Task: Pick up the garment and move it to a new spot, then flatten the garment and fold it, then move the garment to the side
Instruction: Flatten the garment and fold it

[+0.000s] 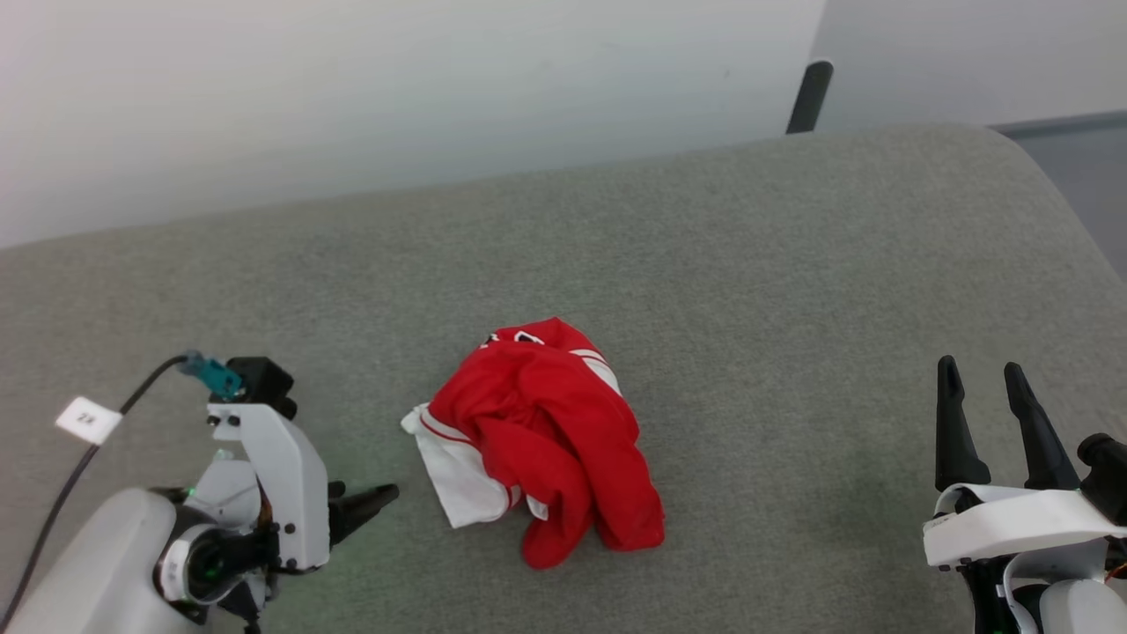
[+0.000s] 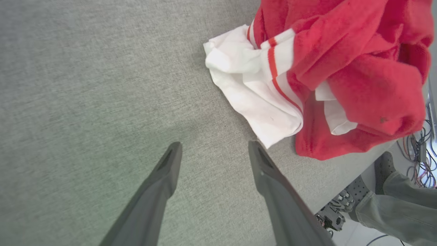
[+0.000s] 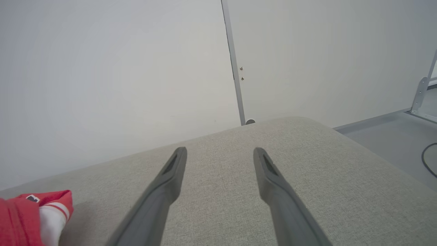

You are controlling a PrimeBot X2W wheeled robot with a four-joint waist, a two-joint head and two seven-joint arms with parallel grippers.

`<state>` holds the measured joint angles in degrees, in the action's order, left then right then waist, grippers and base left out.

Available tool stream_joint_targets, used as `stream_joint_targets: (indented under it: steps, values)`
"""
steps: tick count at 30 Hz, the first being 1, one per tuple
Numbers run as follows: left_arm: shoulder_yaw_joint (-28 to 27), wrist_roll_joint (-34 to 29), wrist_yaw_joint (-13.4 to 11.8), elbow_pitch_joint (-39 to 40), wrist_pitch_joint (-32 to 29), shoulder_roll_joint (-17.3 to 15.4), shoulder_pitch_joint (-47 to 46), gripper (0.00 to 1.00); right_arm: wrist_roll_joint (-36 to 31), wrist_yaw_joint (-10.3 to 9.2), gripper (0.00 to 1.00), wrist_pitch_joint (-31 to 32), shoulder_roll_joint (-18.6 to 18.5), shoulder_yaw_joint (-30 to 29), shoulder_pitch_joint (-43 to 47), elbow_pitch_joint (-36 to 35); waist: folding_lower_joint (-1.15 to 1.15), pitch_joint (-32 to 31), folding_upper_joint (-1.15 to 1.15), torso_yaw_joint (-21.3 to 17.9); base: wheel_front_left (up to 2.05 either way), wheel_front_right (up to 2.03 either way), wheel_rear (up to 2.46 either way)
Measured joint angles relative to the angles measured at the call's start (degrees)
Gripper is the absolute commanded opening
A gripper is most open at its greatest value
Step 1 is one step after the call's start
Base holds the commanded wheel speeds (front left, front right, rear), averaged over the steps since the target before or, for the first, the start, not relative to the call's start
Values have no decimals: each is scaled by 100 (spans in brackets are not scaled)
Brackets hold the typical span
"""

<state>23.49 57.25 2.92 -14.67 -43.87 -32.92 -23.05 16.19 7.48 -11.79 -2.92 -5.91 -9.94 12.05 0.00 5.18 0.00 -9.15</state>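
Inspecting the grey worktop (image 1: 748, 264), we find the garment (image 1: 546, 440) crumpled in a heap near the front middle, ungrasped. The left pincer (image 2: 213, 150), released, points at it from just beside, seemingly staged for pickup. The right pincer (image 1: 979, 374), likewise released, stands well apart.

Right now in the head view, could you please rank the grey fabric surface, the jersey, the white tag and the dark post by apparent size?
1. grey fabric surface
2. jersey
3. white tag and dark post: about alike, and the post stands farther off, so I leave them unranked.
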Motion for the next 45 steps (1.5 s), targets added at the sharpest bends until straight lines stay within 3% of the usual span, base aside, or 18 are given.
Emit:
stream_joint_targets:
  steps: [12,27,28,29,30,39,45]
  values:
    - [327,60,163,-678,-401,274,-437,100,97,0,100,-118,1,129,-126,69,0,282,0,-279,0,0,0]
    - [444,67,215,-1412,-415,503,-810,100,188,0,100,-233,1,237,-291,199,0,542,0,-483,0,0,0]
    - [442,80,219,-1459,-436,533,-829,51,188,0,100,-234,1,236,-305,204,0,544,0,-485,0,0,0]
    - [437,113,221,-1505,-444,560,-839,22,188,0,100,-235,1,235,-311,210,0,543,0,-483,0,0,0]
    - [436,132,223,-1543,-444,564,-851,0,187,0,100,-236,1,230,-311,219,0,540,0,-480,0,0,0]
    - [469,249,326,-1648,-449,612,-903,0,144,0,100,-252,2,157,-309,258,0,449,0,-331,0,0,0]
    - [421,199,349,-1508,-425,288,-914,0,90,0,100,-233,2,109,-240,255,0,306,0,-136,0,0,0]
